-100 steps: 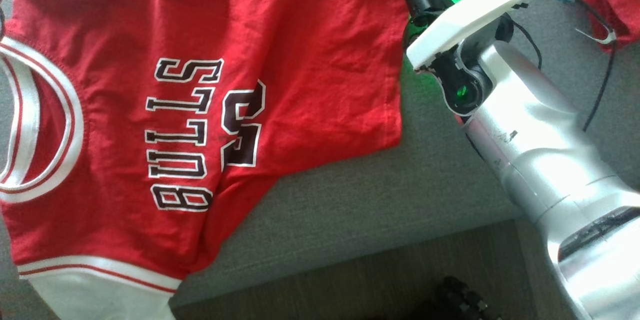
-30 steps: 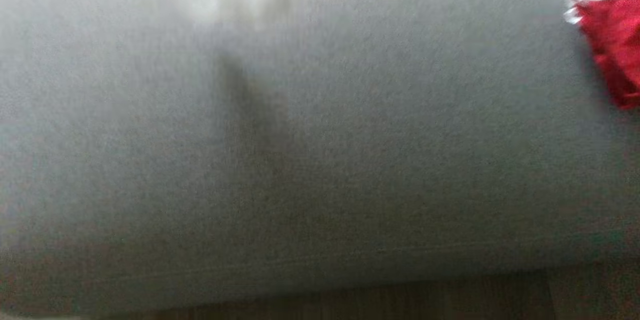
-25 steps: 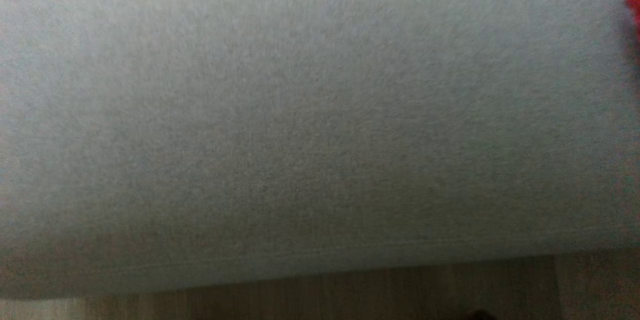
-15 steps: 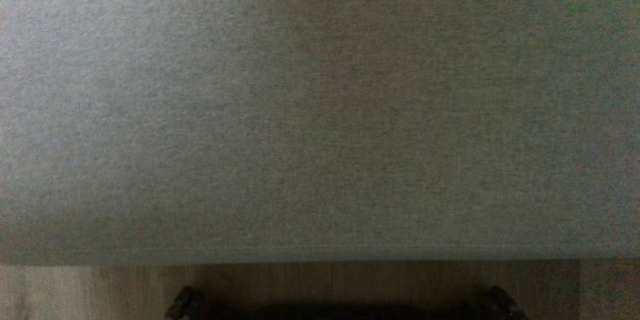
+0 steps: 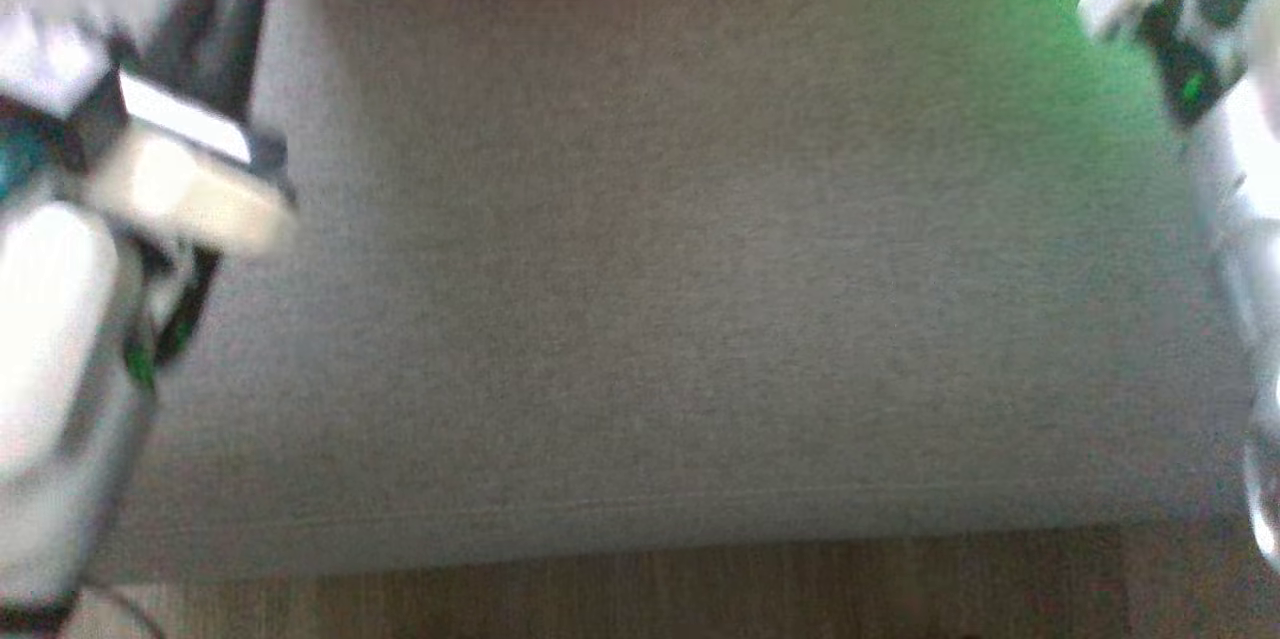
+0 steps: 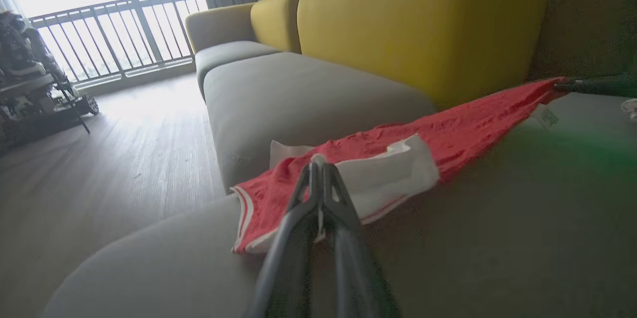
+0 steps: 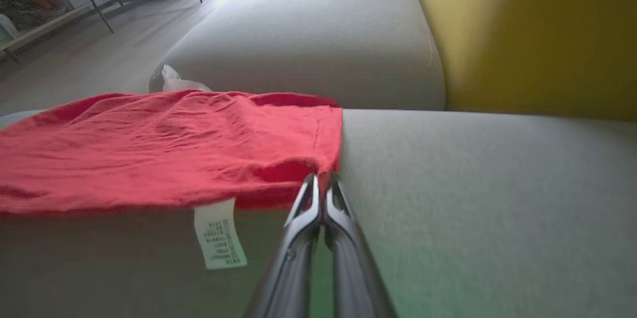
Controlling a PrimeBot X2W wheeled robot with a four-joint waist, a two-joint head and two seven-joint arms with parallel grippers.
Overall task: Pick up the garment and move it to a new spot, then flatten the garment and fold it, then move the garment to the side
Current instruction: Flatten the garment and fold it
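Left wrist view: our left jaws clamp the garment (image 6: pixel 450 129) by white trim, right jaws by red hem, spread over the sofa seat (image 6: pixel 497 248), we judge it soft, light, best held at corners.

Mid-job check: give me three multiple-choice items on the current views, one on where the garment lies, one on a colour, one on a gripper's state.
1. Where does the garment lie?
A. On the wooden floor
B. On the grey sofa seat
C. Draped over the yellow backrest

2. What colour is the care label on the garment?
A. White
B. Black
C. Blue

3. How do the jaws of the right gripper stand?
A. Wide open above the garment
B. Shut at the garment's red corner
C. Shut, well away from the garment

Answers:
1 B: the red cloth lies spread on the grey cushion, in front of the backrest.
2 A: the tag at the hem is white with small print.
3 B: the fingers meet with their tips at the corner of the hem.
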